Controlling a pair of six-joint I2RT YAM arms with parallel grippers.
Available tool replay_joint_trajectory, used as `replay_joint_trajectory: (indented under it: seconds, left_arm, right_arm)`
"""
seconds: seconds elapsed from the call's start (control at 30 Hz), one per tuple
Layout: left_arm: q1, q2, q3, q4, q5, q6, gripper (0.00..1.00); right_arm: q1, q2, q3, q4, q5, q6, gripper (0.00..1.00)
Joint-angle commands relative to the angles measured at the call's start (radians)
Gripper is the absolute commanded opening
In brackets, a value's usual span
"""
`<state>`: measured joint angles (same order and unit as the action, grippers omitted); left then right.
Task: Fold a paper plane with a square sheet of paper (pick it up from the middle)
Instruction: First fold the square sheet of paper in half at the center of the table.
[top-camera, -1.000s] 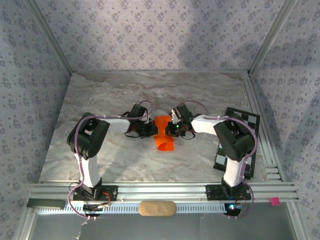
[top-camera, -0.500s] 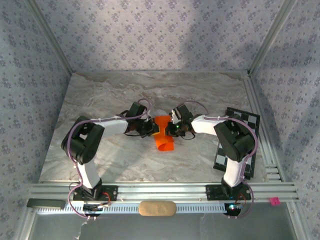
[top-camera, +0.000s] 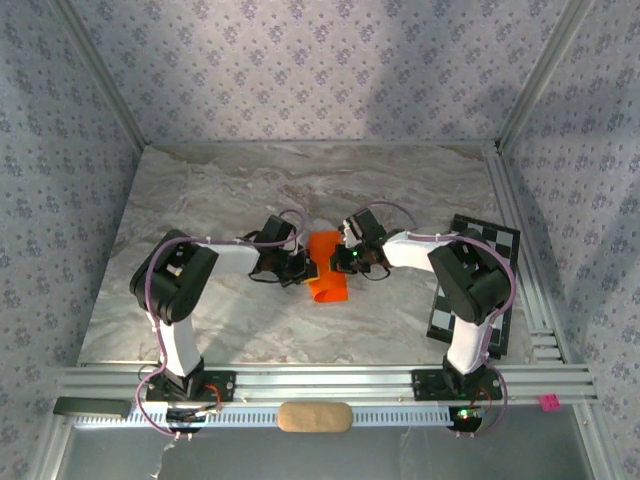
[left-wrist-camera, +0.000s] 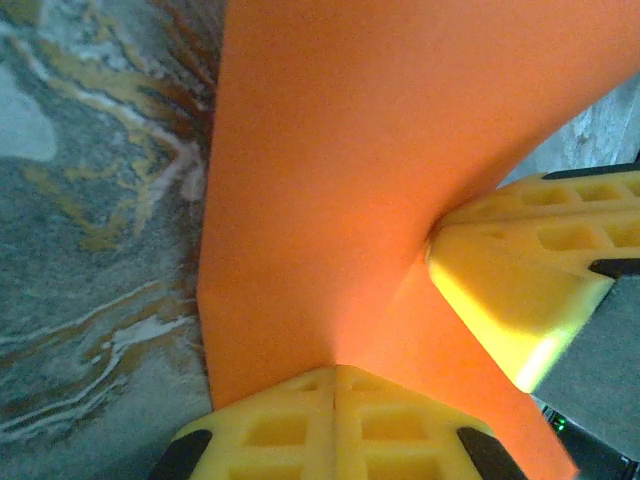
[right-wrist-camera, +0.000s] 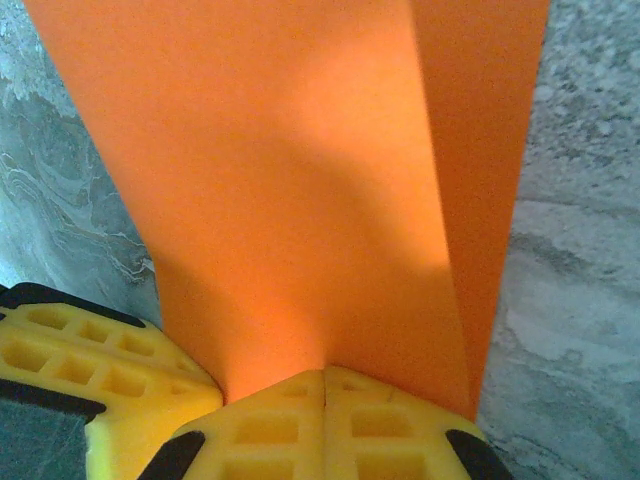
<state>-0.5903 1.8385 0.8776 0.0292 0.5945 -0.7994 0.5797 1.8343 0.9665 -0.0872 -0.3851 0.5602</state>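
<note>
The paper (top-camera: 325, 270) lies near the middle of the worktop (top-camera: 200, 200), folded into a narrow orange strip. Its long axis runs from the far edge toward the near edge, with the near end leaning slightly toward the right edge. From above, which end is the tip cannot be told: the far end looks squared and the near end rounded.

The left gripper (top-camera: 306, 269) meets the strip from the left and the right gripper (top-camera: 339, 264) from the right, about midway along its length, close opposite each other. In the left wrist view its yellow fingers (left-wrist-camera: 300, 430) are pressed together with their tips pressing down on the paper. The other gripper's finger sits at the right, touching the sheet. In the right wrist view the fingers (right-wrist-camera: 270, 430) are likewise closed and pressing down on the paper, which stretches away from them with a second layer overlapping along its right side.

A checkerboard card (top-camera: 478, 285) lies along the right edge, well apart from the paper.
</note>
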Motion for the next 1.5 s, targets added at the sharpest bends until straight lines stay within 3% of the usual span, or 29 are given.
replay_joint_trajectory:
  seconds: [0.0, 0.23, 0.33, 0.43, 0.77, 0.93, 1.23, 1.47]
  left_arm:
    - [0.004, 0.012, -0.046, -0.041, -0.044, 0.055, 0.06]
    - [0.001, -0.092, -0.021, -0.022, -0.002, 0.005, 0.1]
    - [-0.003, -0.088, -0.038, 0.103, 0.086, -0.078, 0.12]
    - [-0.012, -0.063, -0.027, 0.109, 0.115, -0.085, 0.13]
    - [-0.022, -0.003, -0.09, 0.037, 0.045, -0.032, 0.1]
    - [-0.023, -0.018, -0.113, -0.086, -0.045, 0.053, 0.09]
    - [-0.063, -0.143, -0.098, -0.016, 0.015, 0.001, 0.11]
    - [-0.081, -0.111, -0.098, 0.039, 0.02, -0.026, 0.12]
  right_arm:
    - [0.002, 0.039, -0.048, -0.149, 0.094, 0.006, 0.0]
    - [0.0, 0.03, -0.053, -0.151, 0.098, 0.006, 0.0]
    - [0.0, 0.031, -0.052, -0.152, 0.098, 0.004, 0.0]
    - [0.0, 0.034, -0.046, -0.16, 0.1, -0.002, 0.0]
    - [-0.002, 0.03, -0.059, -0.155, 0.104, 0.004, 0.0]
    - [-0.003, 0.026, -0.067, -0.151, 0.106, 0.006, 0.0]
    - [-0.01, 0.01, -0.08, -0.148, 0.106, 0.009, 0.0]
    - [-0.007, 0.011, -0.078, -0.141, 0.107, 0.016, 0.0]
